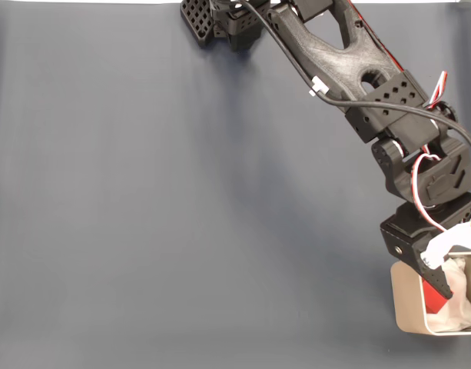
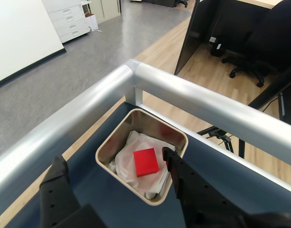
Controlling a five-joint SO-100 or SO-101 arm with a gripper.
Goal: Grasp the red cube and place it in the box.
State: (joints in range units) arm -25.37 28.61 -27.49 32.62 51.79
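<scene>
Red cube (image 2: 146, 162), matte, lies flat on white padding (image 2: 126, 159) inside box (image 2: 117, 136), below the spread gripper (image 2: 114, 164). Fixed view: arm partly hides cube (image 1: 432, 296); wrist view shows it whole.

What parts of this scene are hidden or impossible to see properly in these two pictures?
- Fixed view: the box is cut off by the right edge, and the arm covers its top.
- Fixed view: the red cube shows as a sliver beside the tool.
- Wrist view: the white padding hides the box floor.
- Wrist view: the bottom edge cuts off the tool's base.
</scene>
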